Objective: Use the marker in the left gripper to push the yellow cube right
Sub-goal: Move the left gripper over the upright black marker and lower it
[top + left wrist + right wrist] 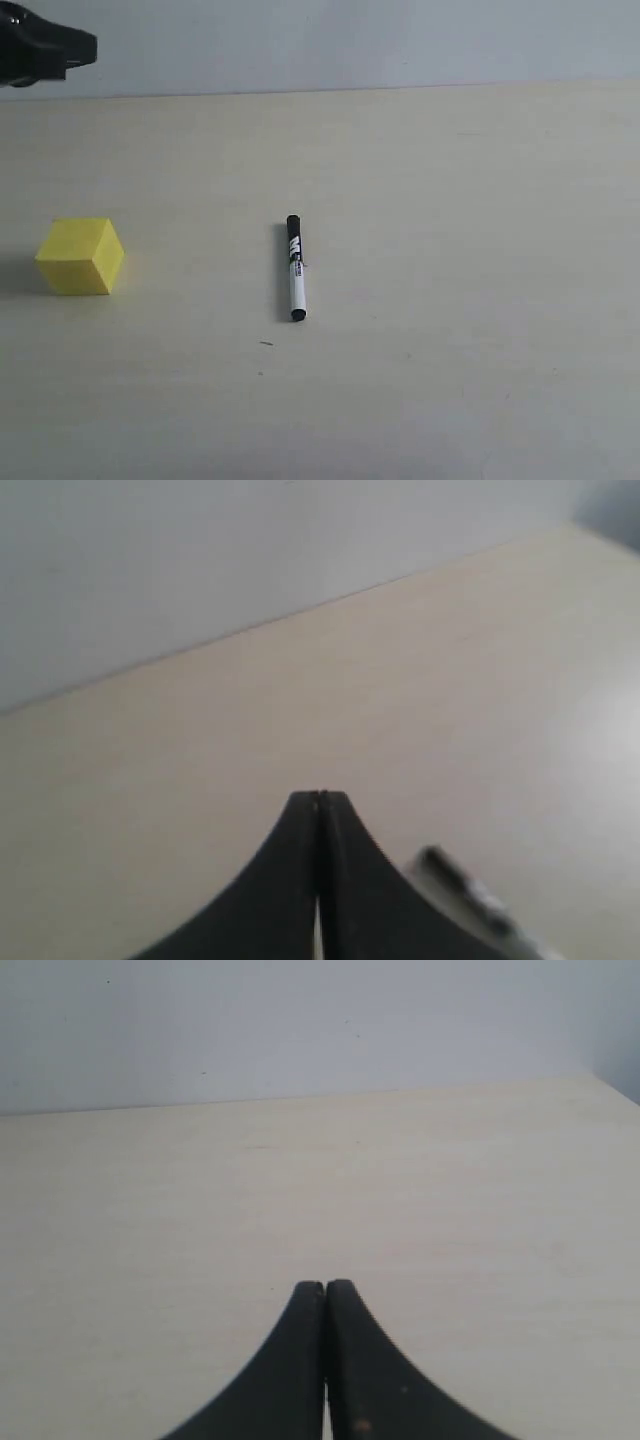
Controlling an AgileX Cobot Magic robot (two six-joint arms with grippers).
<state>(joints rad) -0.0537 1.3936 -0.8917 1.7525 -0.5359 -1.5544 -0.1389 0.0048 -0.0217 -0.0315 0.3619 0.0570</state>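
Nearest the exterior camera, the marker (295, 268) was seen lying flat on the pale table (480, 300), unheld, its black cap pointed away and its black end toward the viewer. Well apart from it, on the left, the yellow cube (80, 256) was set on the table with one flat face turned forward. The left gripper (320, 800) was found raised above the far left of the table, clenched on nothing, its fingers pressed together; the marker could be made out blurred beside them in the left wrist view. The right gripper (325, 1288) was likewise closed and empty over bare table. The marker was judged light, stiff and smooth, and likely to roll if nudged sideways; a grip across the white barrel near its middle was thought best. The cube was judged light and matte, apt to slide, or to turn if pushed off-centre.
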